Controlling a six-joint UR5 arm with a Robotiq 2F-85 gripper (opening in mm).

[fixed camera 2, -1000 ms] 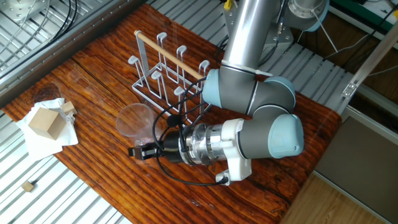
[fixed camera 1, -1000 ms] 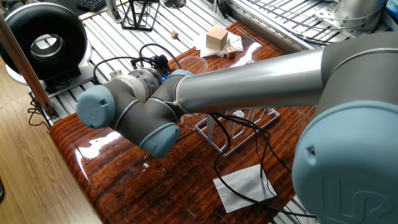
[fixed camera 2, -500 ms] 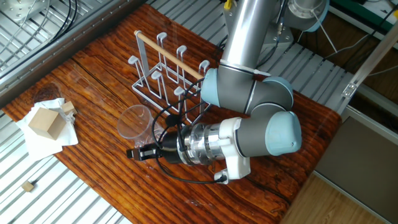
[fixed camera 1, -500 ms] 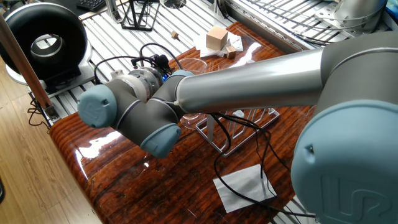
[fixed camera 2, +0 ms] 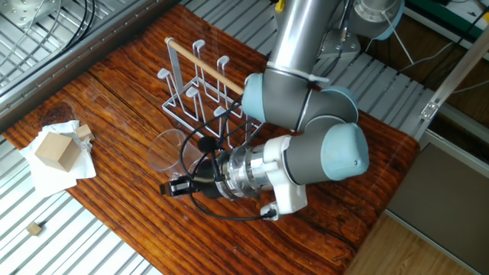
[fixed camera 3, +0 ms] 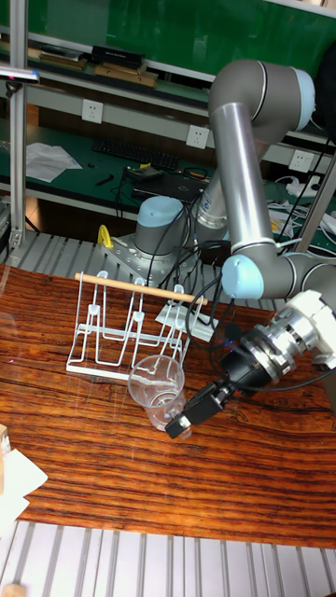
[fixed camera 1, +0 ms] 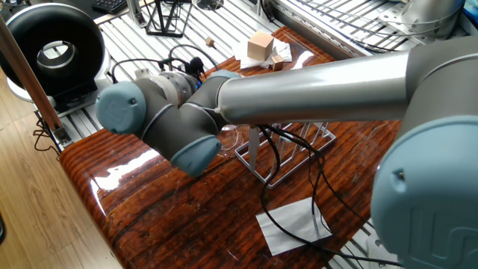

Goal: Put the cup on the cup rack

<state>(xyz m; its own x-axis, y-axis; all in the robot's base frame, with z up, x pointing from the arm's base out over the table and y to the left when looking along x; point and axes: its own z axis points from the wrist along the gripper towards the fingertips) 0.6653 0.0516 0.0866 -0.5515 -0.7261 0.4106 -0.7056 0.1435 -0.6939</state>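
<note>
The clear glass cup is held in my gripper over the wooden table just in front of the cup rack, a pale wire stand with a wooden rod across its top. My gripper slants down to the cup, on the side away from the rack. In the tall fixed view its tip overlaps the lower right of the cup, with the rack behind. I cannot tell how far apart the fingers are. In one fixed view the arm hides the gripper and most of the cup.
A wooden block rests on white paper at the table's end. Another white sheet lies near the rack. A black wire stand and a round black device sit off the table. The table edge runs well away from the gripper.
The wrist and forearm have turned and risen slightly. The gripper tip stays at the cup. The cup has shifted slightly with the gripper; the rack has not visibly moved.
</note>
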